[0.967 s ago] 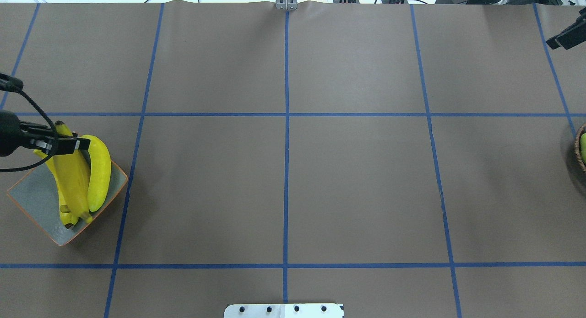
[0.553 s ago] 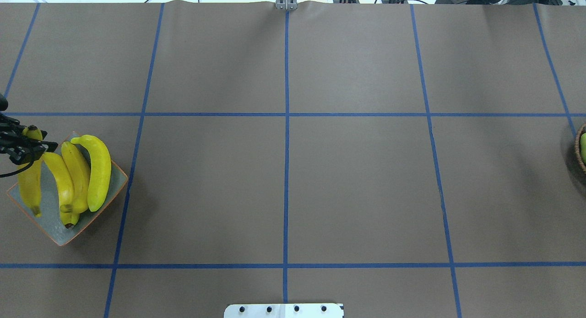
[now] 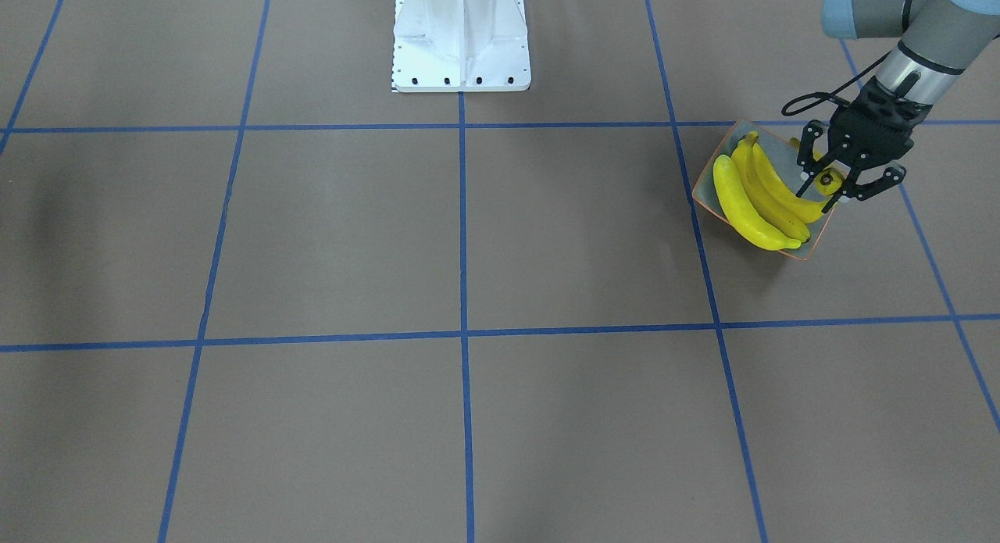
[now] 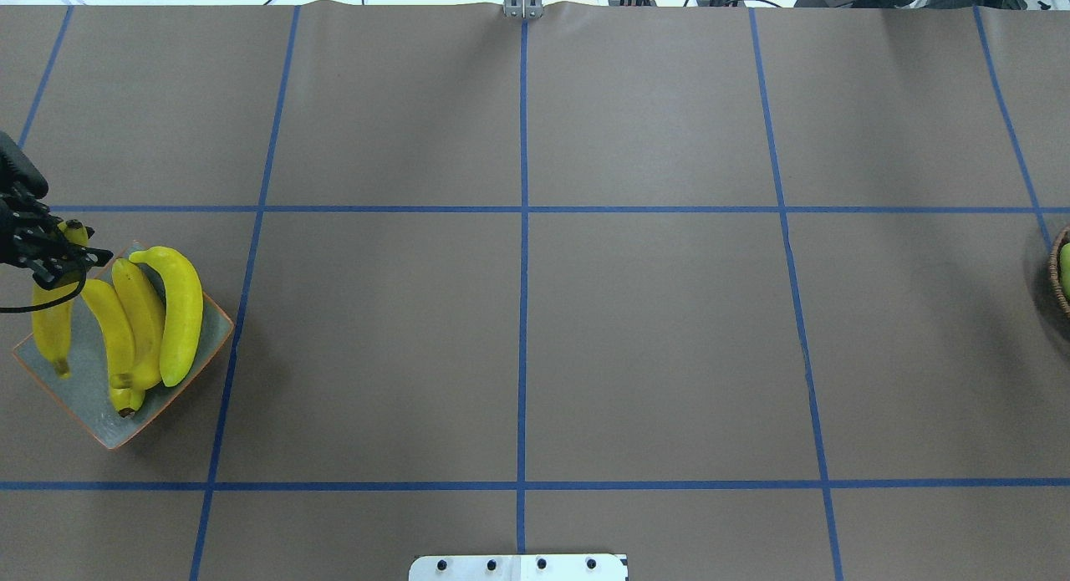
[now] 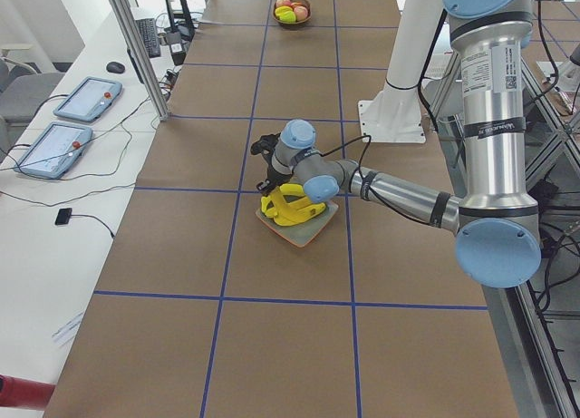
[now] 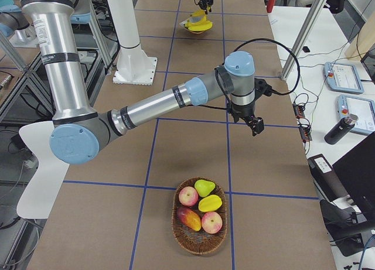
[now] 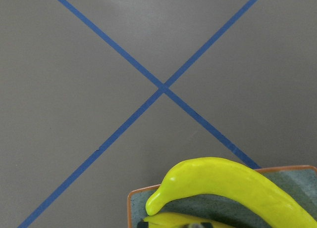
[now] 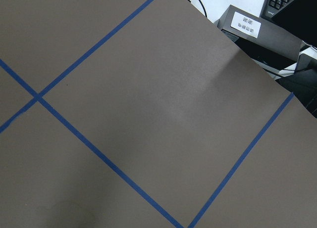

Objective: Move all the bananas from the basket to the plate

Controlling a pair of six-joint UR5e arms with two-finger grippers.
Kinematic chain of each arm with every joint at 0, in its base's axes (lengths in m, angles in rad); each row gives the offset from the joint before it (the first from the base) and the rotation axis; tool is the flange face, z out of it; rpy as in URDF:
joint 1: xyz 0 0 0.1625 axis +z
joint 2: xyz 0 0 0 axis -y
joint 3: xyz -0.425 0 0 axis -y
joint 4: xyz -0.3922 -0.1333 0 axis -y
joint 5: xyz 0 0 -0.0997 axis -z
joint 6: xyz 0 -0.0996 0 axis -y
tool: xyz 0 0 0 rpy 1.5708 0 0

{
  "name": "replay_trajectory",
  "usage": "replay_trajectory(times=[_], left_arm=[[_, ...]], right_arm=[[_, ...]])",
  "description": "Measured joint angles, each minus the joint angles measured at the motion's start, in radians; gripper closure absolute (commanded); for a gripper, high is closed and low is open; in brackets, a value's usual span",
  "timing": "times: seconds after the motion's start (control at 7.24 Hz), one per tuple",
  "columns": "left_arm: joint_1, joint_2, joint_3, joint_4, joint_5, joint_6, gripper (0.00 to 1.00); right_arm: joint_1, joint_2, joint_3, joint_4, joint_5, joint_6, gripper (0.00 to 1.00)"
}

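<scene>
Four bananas [image 4: 159, 313] on plate [image 4: 88, 414] nr counter's L edge: three side by side, fourth banana [image 4: 52, 330] apart, twd edge. L end effector [image 3: 826, 193] closed, fingers either side of fourth banana's stem end. R end effector [image 6: 256, 126] above counter, spread. Basket [image 6: 199, 243] w/ other fruit at R edge.

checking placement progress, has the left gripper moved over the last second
Yes: in the overhead view the left gripper shifted leftward, away from the blue tape line, to the left edge of the plate.
</scene>
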Motion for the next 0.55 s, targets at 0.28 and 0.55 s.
replay_trajectory(times=[0.28,0.55], left_arm=[[0.047,-0.011,0.005,0.010,-0.002,-0.006,0.50],[0.074,-0.026,0.021,0.011,-0.003,-0.007,0.12]], right_arm=[[0.003,-0.004,-0.001,-0.001,-0.001,-0.001,0.00],[0.006,-0.007,-0.001,-0.001,-0.003,0.000,0.00]])
